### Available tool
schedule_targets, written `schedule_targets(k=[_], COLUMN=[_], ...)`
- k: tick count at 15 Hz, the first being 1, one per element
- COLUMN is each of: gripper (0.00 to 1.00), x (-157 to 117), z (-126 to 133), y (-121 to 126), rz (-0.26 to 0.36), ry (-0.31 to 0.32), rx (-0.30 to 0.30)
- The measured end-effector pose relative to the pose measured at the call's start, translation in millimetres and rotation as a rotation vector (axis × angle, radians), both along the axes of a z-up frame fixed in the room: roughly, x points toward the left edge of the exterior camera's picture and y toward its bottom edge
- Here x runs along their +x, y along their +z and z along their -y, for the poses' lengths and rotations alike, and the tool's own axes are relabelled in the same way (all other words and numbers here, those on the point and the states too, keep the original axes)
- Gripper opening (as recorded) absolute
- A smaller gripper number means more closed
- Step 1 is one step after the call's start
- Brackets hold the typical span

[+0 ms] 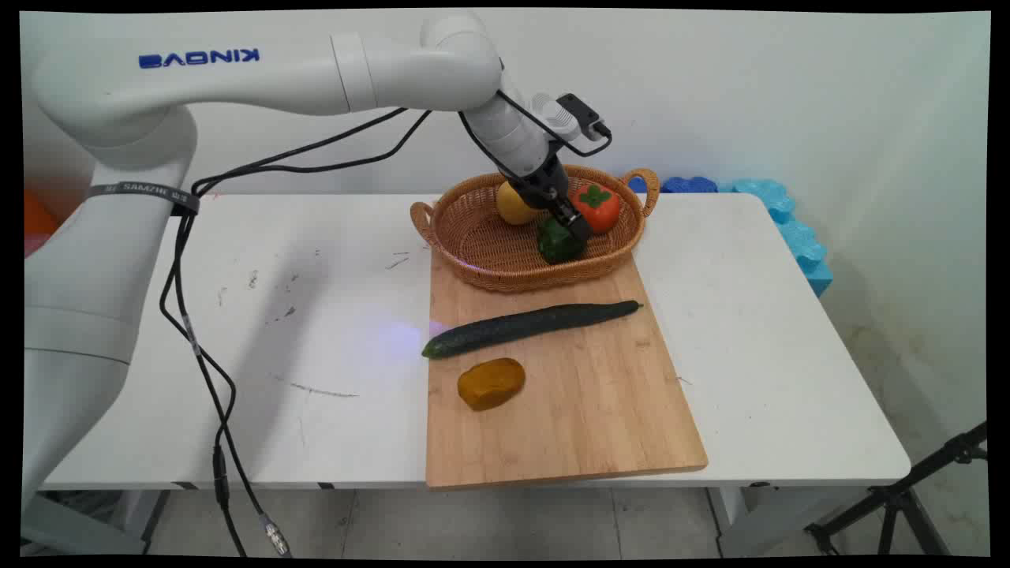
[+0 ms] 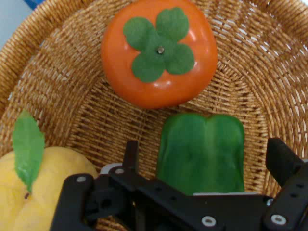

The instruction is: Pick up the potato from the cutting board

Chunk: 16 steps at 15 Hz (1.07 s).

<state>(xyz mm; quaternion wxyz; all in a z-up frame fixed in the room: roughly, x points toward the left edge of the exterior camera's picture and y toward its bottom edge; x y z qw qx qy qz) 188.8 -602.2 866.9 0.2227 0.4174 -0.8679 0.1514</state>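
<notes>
Main view: white table (image 1: 750,331) w/ wood board (image 1: 568,410), white wall behind; hand (image 1: 574,229) open over green pepper (image 1: 557,243).

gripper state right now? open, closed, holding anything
Gripper: open, fingers spread on either side of the green pepper in the wicker basket, not closed on it.
</notes>
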Motion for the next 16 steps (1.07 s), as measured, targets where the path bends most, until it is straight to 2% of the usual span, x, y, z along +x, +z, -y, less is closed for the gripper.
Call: schedule_targets(k=[3, 7, 12, 16], gripper=[1.00, 1.00, 1.00, 1.00], x=[-2, -6, 3, 18], z=[-3, -25, -84, -125], y=[17, 66, 140, 168], rz=[-0.017, -0.078, -0.162, -0.190], ry=[0.003, 0.000, -0.044, -0.083], rx=[-0.022, -0.059, -0.092, -0.094])
